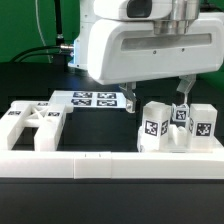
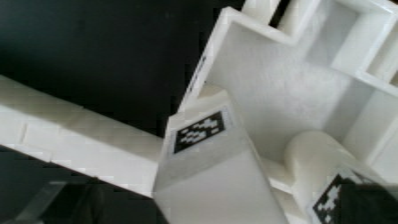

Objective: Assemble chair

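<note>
The chair parts are white plastic pieces with black-and-white tags. A cluster of upright blocks (image 1: 178, 128) stands at the exterior view's right, with a left block (image 1: 154, 127) and a right block (image 1: 200, 127). A flat slotted panel (image 1: 30, 124) lies at the exterior view's left. My gripper (image 1: 156, 101) hangs just above the cluster with its fingers wide apart. One finger (image 1: 129, 98) is left of the left block, and the other (image 1: 183, 96) is over the cluster's middle. In the wrist view a tagged block (image 2: 205, 150) fills the frame close up, beside a slotted piece (image 2: 302, 70). The fingertips do not show clearly there.
The marker board (image 1: 90, 98) lies flat behind the parts. A long white border rail (image 1: 100, 164) runs along the front, and it also shows in the wrist view (image 2: 71, 130). The black table (image 1: 100, 205) lies in front of the rail.
</note>
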### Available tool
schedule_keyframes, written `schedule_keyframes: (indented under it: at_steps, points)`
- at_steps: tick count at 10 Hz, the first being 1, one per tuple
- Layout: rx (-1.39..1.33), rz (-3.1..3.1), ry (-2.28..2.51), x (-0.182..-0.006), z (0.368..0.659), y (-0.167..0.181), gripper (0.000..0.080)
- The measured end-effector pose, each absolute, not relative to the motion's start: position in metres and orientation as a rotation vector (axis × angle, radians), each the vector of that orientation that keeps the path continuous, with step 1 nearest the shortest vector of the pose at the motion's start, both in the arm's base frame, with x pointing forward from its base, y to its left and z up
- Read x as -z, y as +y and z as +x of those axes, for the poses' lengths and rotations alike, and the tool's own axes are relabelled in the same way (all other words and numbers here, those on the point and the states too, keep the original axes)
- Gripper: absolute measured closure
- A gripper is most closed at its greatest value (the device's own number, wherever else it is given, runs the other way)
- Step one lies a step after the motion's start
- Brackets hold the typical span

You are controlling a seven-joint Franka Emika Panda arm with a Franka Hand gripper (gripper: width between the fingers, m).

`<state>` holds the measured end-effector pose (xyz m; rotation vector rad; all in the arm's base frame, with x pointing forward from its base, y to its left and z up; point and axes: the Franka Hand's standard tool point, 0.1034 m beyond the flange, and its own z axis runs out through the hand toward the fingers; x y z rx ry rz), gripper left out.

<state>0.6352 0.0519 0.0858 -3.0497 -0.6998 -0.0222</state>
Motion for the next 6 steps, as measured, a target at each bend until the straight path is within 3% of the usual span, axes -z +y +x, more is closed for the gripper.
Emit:
schedule_keyframes:
  at_steps: [6]
  points:
    - [0.024, -2.969, -1.089, -0.0818, 0.6369, 0.0473, 0.015]
